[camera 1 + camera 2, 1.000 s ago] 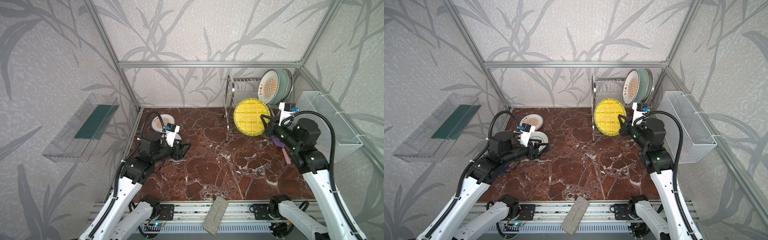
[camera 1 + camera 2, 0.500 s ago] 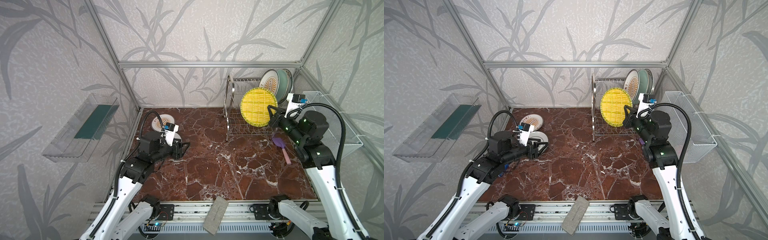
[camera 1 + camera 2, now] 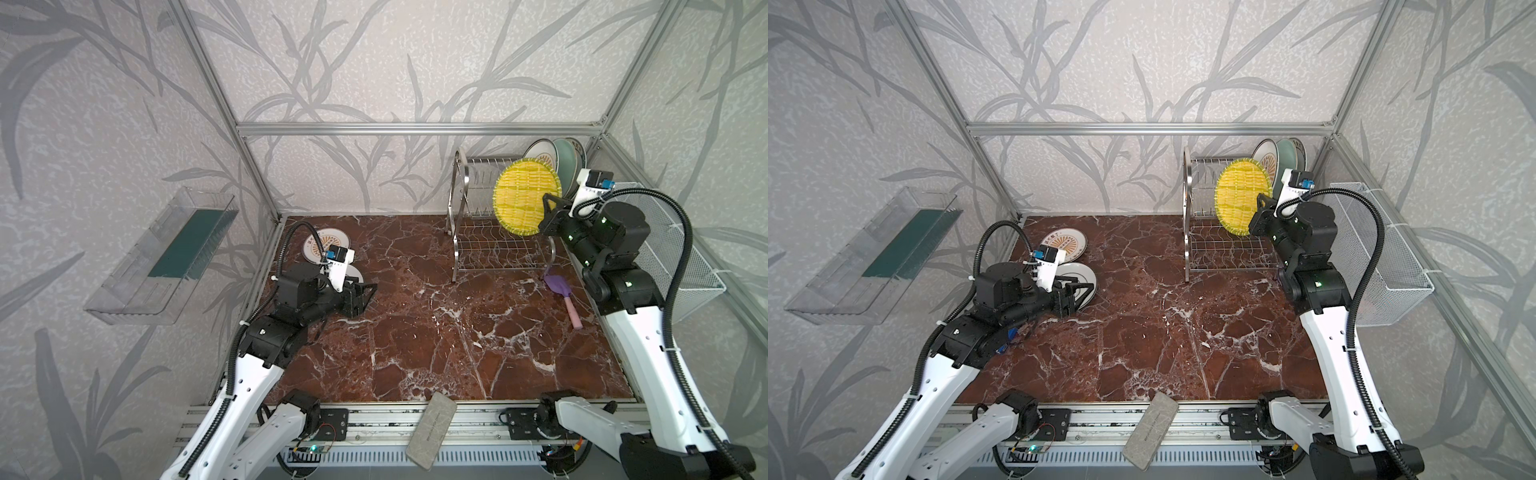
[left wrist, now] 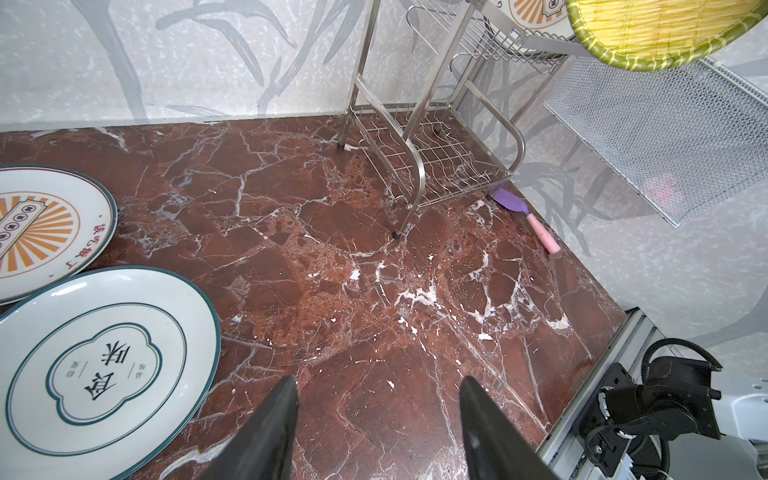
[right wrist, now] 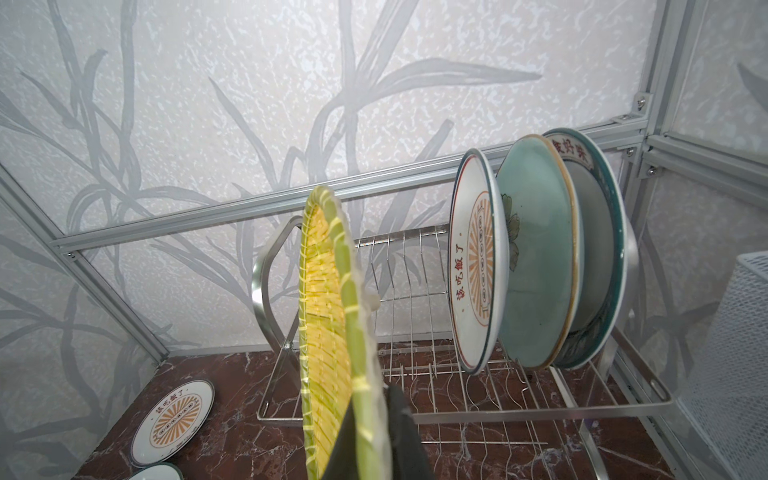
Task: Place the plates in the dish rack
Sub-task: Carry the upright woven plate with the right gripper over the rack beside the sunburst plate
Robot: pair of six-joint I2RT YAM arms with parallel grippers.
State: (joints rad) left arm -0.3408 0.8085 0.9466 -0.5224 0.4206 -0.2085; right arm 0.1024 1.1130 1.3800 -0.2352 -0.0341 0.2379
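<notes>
My right gripper is shut on the rim of the small yellow plate, which it holds upright on edge in front of the upper tier of the steel dish rack. At that tier's right end stand an orange sunburst plate, a mint plate and a teal-rimmed plate. Flat on the marble at far left lie a second sunburst plate and a dark-ringed white plate. My left gripper hangs open and empty beside the ringed plate.
A purple spatula with a pink handle lies by the rack's front right foot. The white mesh basket hangs on the right wall, close behind my right arm. A clear plastic tray sits on the left wall. A grey block rests on the front rail.
My right gripper has carried the yellow plate up and to the right, from the lower tier's height to the upper tier. The left arm has barely moved.
</notes>
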